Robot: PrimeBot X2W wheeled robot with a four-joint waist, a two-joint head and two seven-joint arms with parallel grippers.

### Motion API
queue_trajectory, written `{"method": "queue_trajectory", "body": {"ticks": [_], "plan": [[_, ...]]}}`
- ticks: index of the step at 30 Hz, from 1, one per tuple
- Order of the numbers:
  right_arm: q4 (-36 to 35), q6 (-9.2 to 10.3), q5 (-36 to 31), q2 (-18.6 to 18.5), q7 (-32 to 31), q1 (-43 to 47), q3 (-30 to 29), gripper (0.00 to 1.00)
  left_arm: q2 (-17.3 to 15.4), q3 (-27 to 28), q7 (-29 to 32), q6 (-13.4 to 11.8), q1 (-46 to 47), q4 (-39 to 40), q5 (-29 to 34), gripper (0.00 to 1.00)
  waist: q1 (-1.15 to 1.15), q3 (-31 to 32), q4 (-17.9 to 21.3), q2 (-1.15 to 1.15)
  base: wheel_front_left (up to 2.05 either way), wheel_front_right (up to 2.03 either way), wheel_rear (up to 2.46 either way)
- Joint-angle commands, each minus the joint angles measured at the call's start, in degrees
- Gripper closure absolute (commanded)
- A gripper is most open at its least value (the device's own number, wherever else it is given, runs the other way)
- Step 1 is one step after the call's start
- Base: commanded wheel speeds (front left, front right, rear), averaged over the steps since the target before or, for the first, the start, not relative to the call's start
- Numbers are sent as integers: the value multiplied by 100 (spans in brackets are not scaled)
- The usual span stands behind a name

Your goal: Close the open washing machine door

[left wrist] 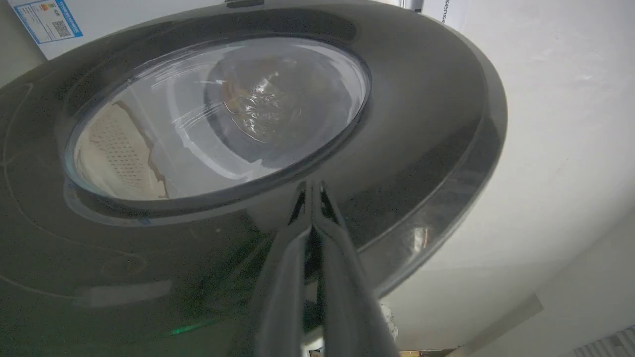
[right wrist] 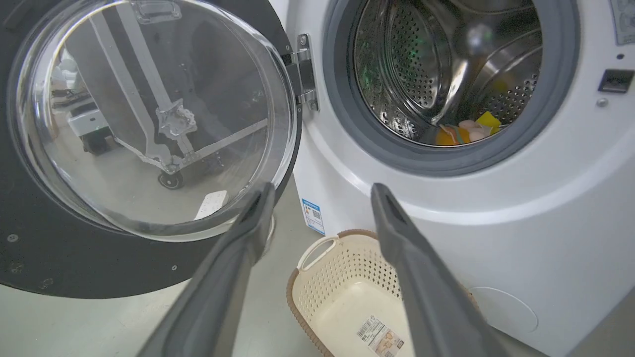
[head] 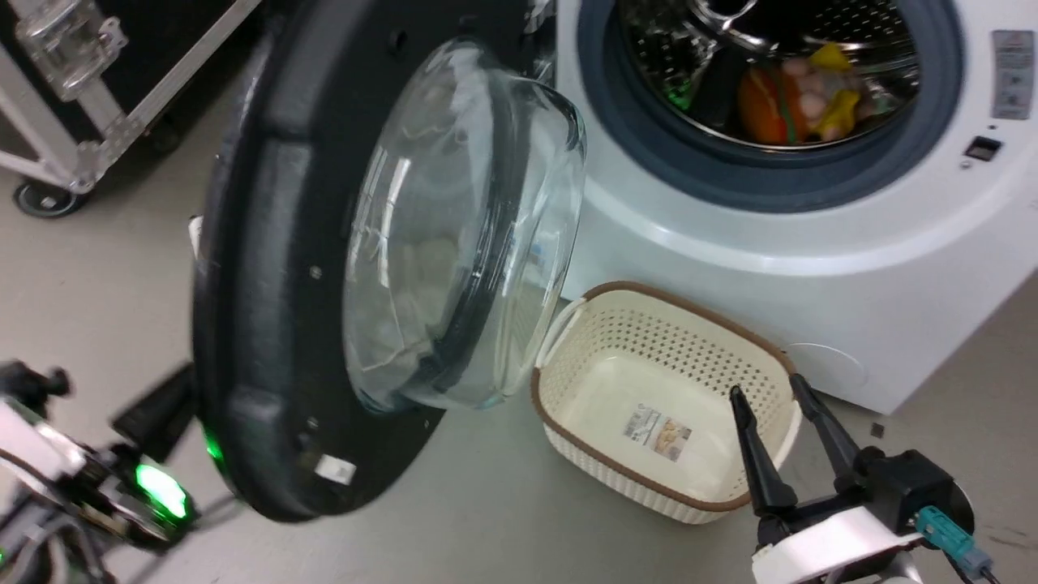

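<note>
The washing machine door, round and glossy black with a bulging glass window, stands swung open left of the white washing machine. In the left wrist view my left gripper is shut on nothing, its tips touching the door's outer face just below the window rim. My right gripper is open above the basket's right side. From the right wrist, the open right gripper points between the door's inner side and the washing machine.
A cream perforated basket with a brown rim sits on the floor against the machine's front, under the door's swing. Orange and yellow items lie in the steel drum. A black wheeled flight case stands behind the door at the far left.
</note>
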State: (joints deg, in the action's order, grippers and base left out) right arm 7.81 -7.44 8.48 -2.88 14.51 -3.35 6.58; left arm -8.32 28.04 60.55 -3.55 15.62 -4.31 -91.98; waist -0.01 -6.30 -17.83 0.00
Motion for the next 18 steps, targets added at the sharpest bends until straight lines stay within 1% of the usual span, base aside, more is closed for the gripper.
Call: {"method": "queue_trajectory", "body": {"ticks": [1, 3, 6, 11, 13, 18], "plan": [[-25, -5, 38, 1, 48, 78, -44, 0, 127, -83, 51, -47, -150, 92, -56, 100, 1, 75, 109, 0, 0, 0, 0], [-23, -5, 46, 1, 48, 124, -124, 0, 291, -239, 128, -111, -410, 317, -95, 100, 1, 126, 207, 0, 0, 0, 0], [-30, -5, 22, 1, 48, 187, -206, 0, 443, -483, 163, -151, -756, 590, -186, 100, 1, 178, 377, 0, 0, 0, 0], [-47, -5, -43, 1, 49, 209, -282, 0, 535, -979, -17, -187, -1163, 902, -554, 100, 1, 162, 746, 0, 0, 0, 0], [-58, -5, -67, 1, 49, 175, -257, 0, 540, -1287, -126, -138, -1312, 973, -758, 100, 1, 119, 957, 0, 0, 0, 0], [-101, -5, -104, 1, 49, 90, -294, 0, 543, -2062, -620, 50, -1455, 1069, -1224, 100, 1, -87, 1517, 0, 0, 0, 0]]}}
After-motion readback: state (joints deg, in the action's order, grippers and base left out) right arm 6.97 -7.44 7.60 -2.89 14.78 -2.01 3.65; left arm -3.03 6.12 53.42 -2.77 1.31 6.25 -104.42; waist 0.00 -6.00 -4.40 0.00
